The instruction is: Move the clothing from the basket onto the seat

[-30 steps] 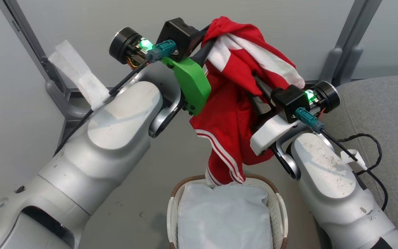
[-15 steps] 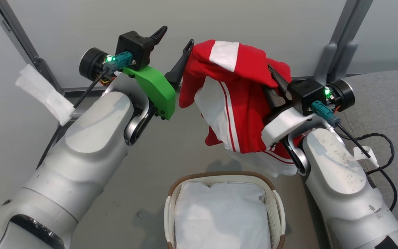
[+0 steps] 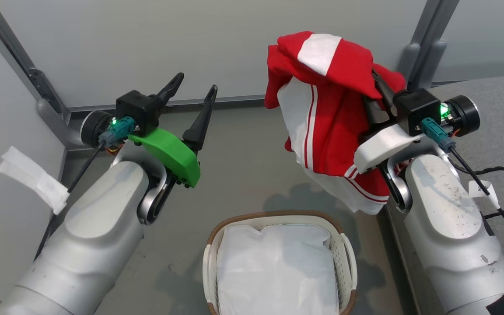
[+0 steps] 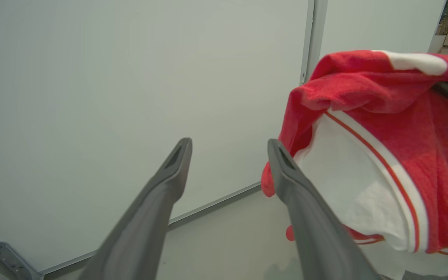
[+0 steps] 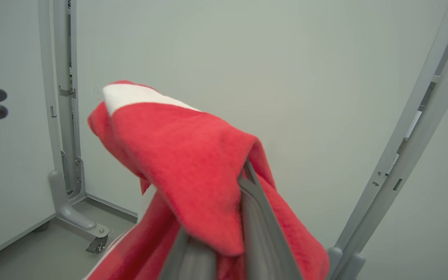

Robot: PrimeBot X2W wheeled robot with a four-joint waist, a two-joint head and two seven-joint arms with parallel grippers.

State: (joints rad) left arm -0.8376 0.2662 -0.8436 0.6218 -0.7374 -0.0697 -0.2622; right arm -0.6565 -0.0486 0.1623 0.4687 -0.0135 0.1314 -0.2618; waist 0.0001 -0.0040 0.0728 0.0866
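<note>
High between basket (image 3: 278, 215) and seat (image 3: 497, 109), the clothing (image 3: 335, 131) is hanging from the tightly closed right hand (image 3: 374, 100); the left hand (image 3: 195, 85) is gaping wide, holding nothing. Pinched by one fold, it is probably risking slipping off short of the seat.

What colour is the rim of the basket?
Brown and woven: the rim tops a cream-white perforated basket. The head view shows it best.

Grey floor (image 3: 239, 170) beneath the cream, white-lined basket (image 3: 349, 262).
</note>
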